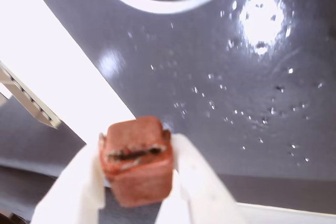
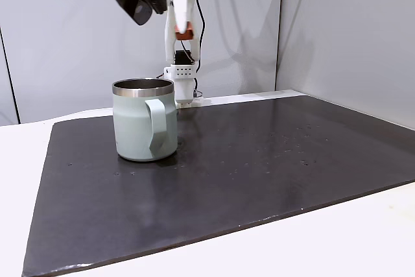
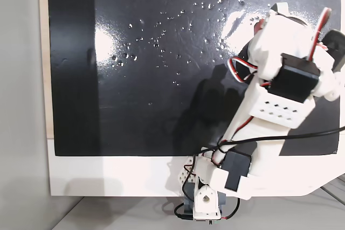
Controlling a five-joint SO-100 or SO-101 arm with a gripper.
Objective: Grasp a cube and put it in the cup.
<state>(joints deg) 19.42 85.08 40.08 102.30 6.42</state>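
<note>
The reddish-brown cube (image 1: 137, 159) sits clamped between the two white fingers of my gripper (image 1: 137, 169), which is shut on it at the bottom of the wrist view. In a fixed view the gripper (image 2: 185, 32) hangs high in the air with the cube (image 2: 185, 33) in its tip, behind and to the right of the sage-green cup (image 2: 144, 120). The cup stands upright on the dark mat, handle toward the camera. A curved part of the cup's steel rim (image 1: 157, 4) shows at the top of the wrist view. In a fixed view from above, the white arm (image 3: 275, 90) hides the gripper.
A dark, shiny mat (image 2: 259, 160) with small white specks covers most of the white table (image 2: 363, 238). The arm's base (image 3: 207, 200) stands at the table's edge, with black cables beside it. Grey wall panels (image 2: 337, 30) rise behind the table.
</note>
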